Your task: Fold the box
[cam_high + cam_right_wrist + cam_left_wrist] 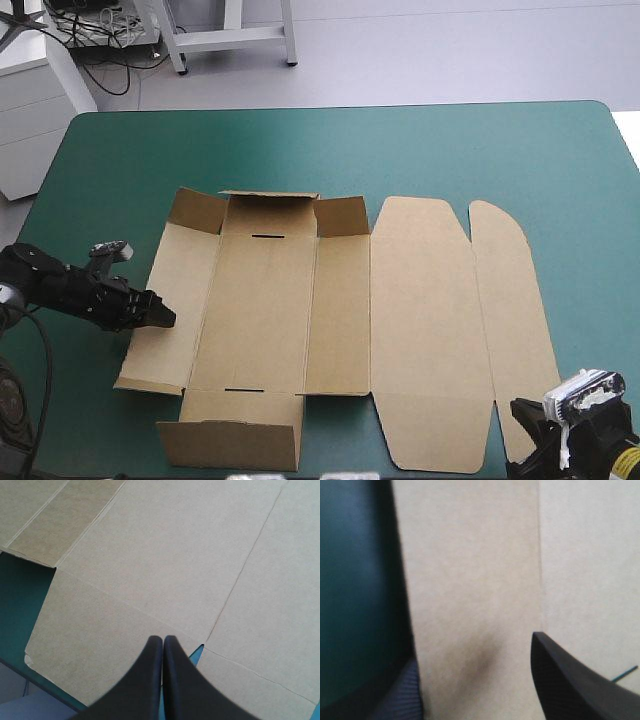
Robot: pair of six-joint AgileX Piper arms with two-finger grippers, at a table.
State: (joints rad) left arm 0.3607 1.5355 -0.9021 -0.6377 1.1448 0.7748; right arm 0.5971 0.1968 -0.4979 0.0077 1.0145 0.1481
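Observation:
The brown box (400, 320) lies unfolded in the middle of the table, its lid panel and rounded tuck flap flat to the right. Its near end wall (230, 443) and far flaps (268, 208) stand partly raised. My left gripper (160, 315) is at the outer edge of the left wall panel (170, 310). In the left wrist view it (472, 650) is open, one finger (570, 680) over the board (470, 580) and the other low beside its edge. My right gripper (522, 412) is shut at the near right corner, pointing over the lid's near flap (110, 635), fingers (163, 639) together.
Teal-green cover (330, 150) shows beyond the box toward the far edge, and a strip (590, 280) runs along its right side. The table's near edge lies just beside the right gripper and the box's near end wall.

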